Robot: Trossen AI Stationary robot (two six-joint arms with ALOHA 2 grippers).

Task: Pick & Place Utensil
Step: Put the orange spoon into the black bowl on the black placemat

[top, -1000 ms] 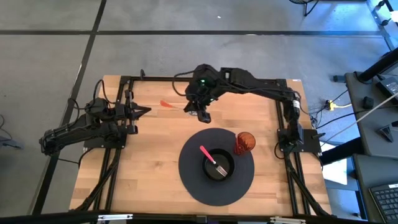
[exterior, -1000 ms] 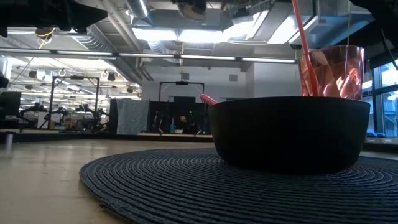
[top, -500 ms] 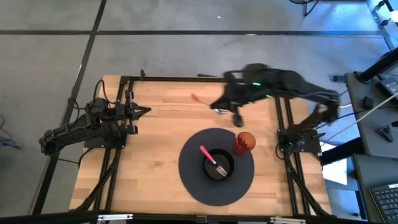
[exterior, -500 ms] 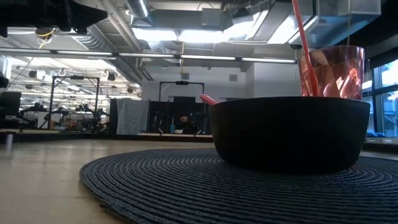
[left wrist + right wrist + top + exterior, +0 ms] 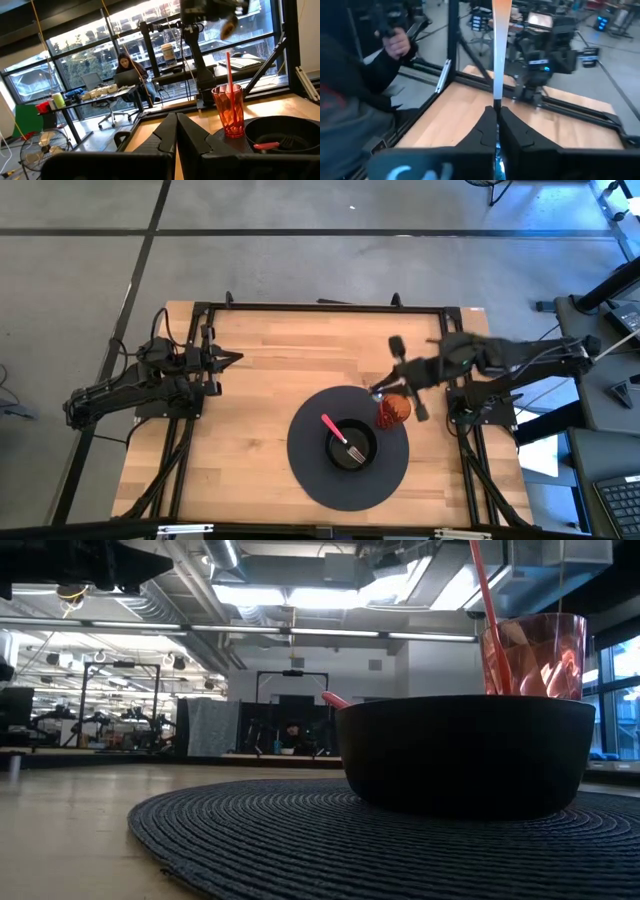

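**Right arm swings over to the red cup**

Since a moment ago, our right arm has swung from the back middle of the table [image 5: 250, 410] over to the right side. Our right gripper [image 5: 383, 389] now hangs high above the red cup [image 5: 393, 410]. Its two fingers [image 5: 487, 131] are pressed together, and they pinch an orange utensil [image 5: 499, 50]. We see its long handle stick straight out past the fingers. We cannot tell if it is a spoon or a knife.

The red cup stands on the dark round mat [image 5: 310, 465], at its right edge. From the left wrist we see a red stick [image 5: 229, 70] standing up in the cup. A black bowl [image 5: 352, 445] sits in the middle of the mat, just beside the cup. A fork with a pink handle [image 5: 341, 436] lies in the bowl.

Our left arm has not moved. It waits at the left side of the table. Our left gripper [image 5: 228, 360] has its fingers pressed together, and they hold nothing.

A person [image 5: 131, 70] sits at a desk in the room behind the table. Another person's hand [image 5: 396, 44] shows in the right wrist view.
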